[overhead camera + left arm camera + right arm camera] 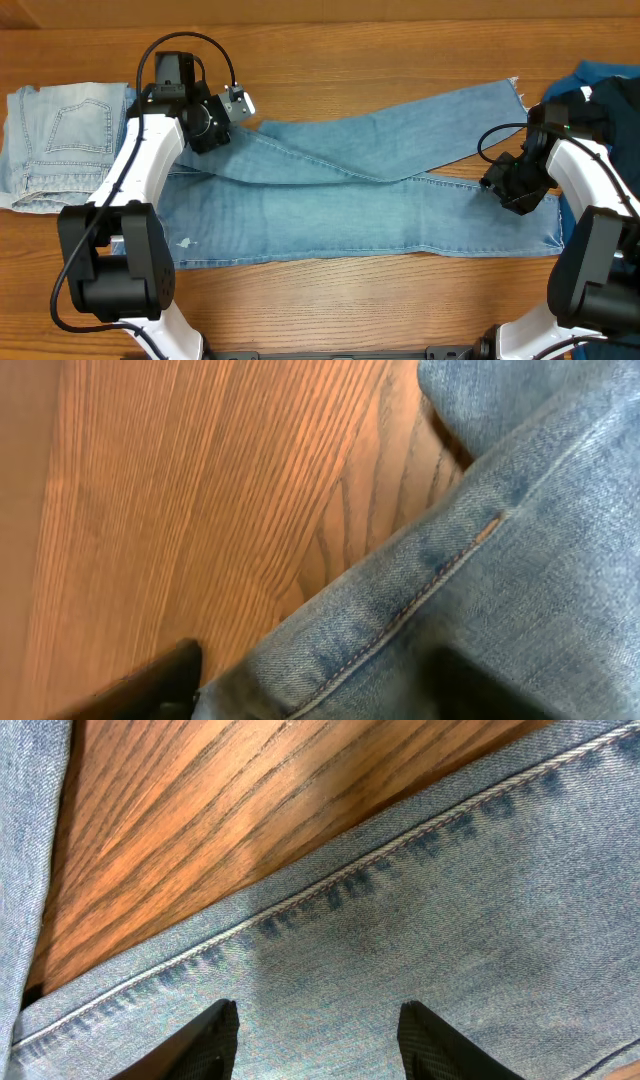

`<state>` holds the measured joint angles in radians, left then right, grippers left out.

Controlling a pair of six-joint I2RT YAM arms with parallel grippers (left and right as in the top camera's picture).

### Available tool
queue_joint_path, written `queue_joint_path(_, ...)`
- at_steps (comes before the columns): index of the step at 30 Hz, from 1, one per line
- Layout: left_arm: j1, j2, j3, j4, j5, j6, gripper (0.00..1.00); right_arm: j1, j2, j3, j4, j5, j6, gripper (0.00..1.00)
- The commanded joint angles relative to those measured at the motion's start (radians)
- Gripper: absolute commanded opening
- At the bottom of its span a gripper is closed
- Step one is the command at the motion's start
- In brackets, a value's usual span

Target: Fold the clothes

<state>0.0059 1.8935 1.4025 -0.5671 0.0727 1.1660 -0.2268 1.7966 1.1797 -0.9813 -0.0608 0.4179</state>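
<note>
Wood-grain bench [330,60] is carrying light-blue jeans [330,210], lying flat across the middle w/ legs running right, upper leg angling over the lower. L hand [212,128] is sitting at the waist end, top-left corner; wrist cam is showing only one dark finger [150,685] beside a seam, but the hand is open. R hand [515,185] is sitting at the leg ends, fingers [200,1040] spread apart over denim, gripping nothing. Folded jeans [65,140] are lying far left, dark blue garment [610,85] far right.
</note>
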Motion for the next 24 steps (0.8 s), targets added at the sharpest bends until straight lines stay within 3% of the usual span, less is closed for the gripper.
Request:
queue_joint_path(1,-0.007,0.016,0.032,0.002,-0.035,0.011,0.17,0.002,-0.001,0.019,0.011,0.016,-0.003,0.56)
queue_joint_path(3,-0.007,0.016,0.058,-0.021,-0.047,0.005,0.04,0.002,-0.001,0.019,0.015,0.016,-0.003,0.56)
queue_joint_path(6,-0.007,0.016,0.121,-0.073,-0.045,-0.003,0.07,0.002,-0.001,0.019,0.018,0.019,-0.003,0.56)
queue_joint_path(7,-0.007,0.016,0.140,-0.084,-0.045,-0.004,0.37,0.002,-0.001,0.019,0.018,0.019,-0.003,0.56)
queue_joint_path(8,-0.007,0.016,0.158,-0.078,-0.041,-0.047,0.86,0.002,-0.001,0.019,0.018,0.019,-0.003,0.56)
queue_joint_path(10,-0.006,0.016,0.178,-0.070,0.024,-0.092,1.00,0.002,-0.001,0.019,0.023,0.018,-0.003,0.56)
queue_joint_path(14,-0.006,0.016,0.178,-0.057,0.068,-0.134,1.00,0.002,-0.001,0.019,0.024,0.018,-0.003,0.56)
queue_joint_path(17,-0.006,0.016,0.178,-0.152,0.129,0.000,1.00,0.002,-0.001,0.019,0.024,0.018,-0.003,0.57)
queue_joint_path(24,-0.006,0.095,0.183,-0.213,0.130,0.091,1.00,0.002,-0.001,0.019,0.012,0.018,-0.003,0.57)
